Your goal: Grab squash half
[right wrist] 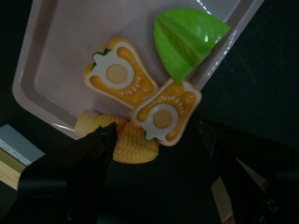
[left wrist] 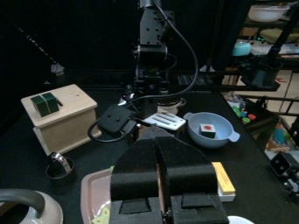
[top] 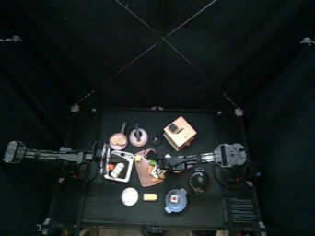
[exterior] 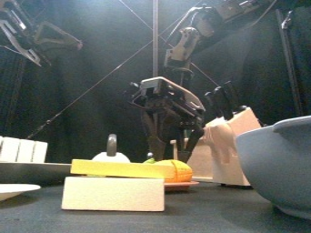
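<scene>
Two orange squash halves (right wrist: 117, 74) (right wrist: 166, 109) lie cut side up on a pale pink tray (right wrist: 65, 52), seen in the right wrist view. A green leaf-shaped piece (right wrist: 187, 39) lies beside them, and a yellow ribbed piece (right wrist: 126, 147) sits at the tray's rim. My right gripper (right wrist: 158, 171) hangs open just above the tray, its jaws spread either side of the nearer half. In the front view it (exterior: 166, 114) points down over the squash (exterior: 177, 169). My left gripper (left wrist: 170, 179) is shut and holds nothing, at the tray's left side (top: 120, 168).
A wooden box (top: 180, 134) stands behind the tray. A blue bowl (top: 175, 200), a yellow block (top: 150, 196) and a white plate (top: 131, 195) sit near the front edge. A frying pan and a kettle are at the back left.
</scene>
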`<state>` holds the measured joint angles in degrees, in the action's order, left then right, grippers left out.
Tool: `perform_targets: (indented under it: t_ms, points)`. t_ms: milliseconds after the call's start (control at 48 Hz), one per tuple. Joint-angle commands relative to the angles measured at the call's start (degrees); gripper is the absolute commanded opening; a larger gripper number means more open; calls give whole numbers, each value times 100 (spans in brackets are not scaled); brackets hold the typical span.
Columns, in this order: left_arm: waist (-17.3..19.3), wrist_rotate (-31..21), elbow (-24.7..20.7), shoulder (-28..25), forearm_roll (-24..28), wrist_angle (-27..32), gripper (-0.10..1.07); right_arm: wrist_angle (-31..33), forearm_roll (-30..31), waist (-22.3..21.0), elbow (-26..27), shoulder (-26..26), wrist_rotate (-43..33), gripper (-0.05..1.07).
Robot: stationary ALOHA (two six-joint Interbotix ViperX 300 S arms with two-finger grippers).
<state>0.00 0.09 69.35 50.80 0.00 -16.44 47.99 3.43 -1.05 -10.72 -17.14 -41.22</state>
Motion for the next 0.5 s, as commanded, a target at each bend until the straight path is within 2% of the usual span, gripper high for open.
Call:
perform_targets:
  t_ms: [0,479]
  points:
    - [18,9,-79,-18,9,-18,-2,-141,-9,-18,0,123,0,104]
    - [26,9,-62,-18,0,-18,-2,-404,-44,-123,-176,44,0,104]
